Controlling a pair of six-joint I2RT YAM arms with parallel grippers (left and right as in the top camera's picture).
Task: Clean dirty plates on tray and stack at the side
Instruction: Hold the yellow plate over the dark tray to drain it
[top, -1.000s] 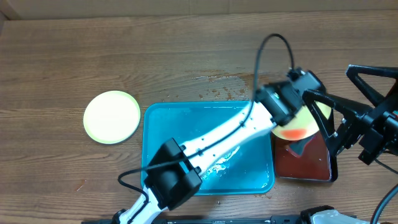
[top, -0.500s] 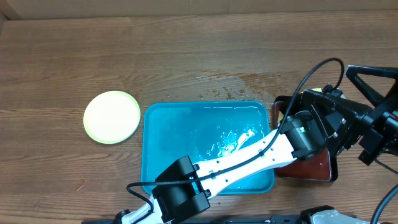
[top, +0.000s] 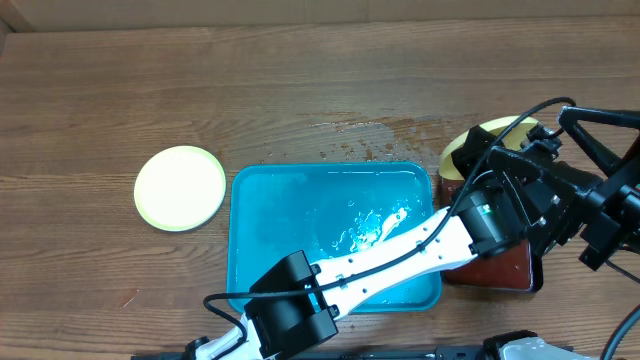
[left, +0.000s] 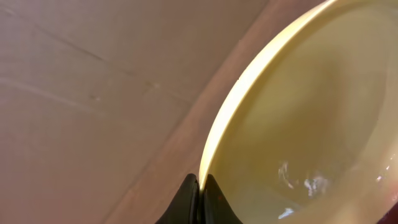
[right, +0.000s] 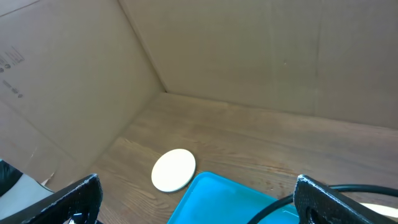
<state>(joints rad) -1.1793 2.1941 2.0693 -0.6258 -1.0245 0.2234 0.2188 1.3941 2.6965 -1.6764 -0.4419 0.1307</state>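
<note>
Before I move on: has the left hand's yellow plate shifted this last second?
Yes. The yellow plate, pinched by the left hand, has moved from over the dark red tray to past its far rim.

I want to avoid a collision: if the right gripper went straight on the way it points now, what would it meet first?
I can't say for certain. There is the turquoise tray, whose corner lies low between the open jaws of the right gripper. Depth is unclear; the gripper may pass above it.
</note>
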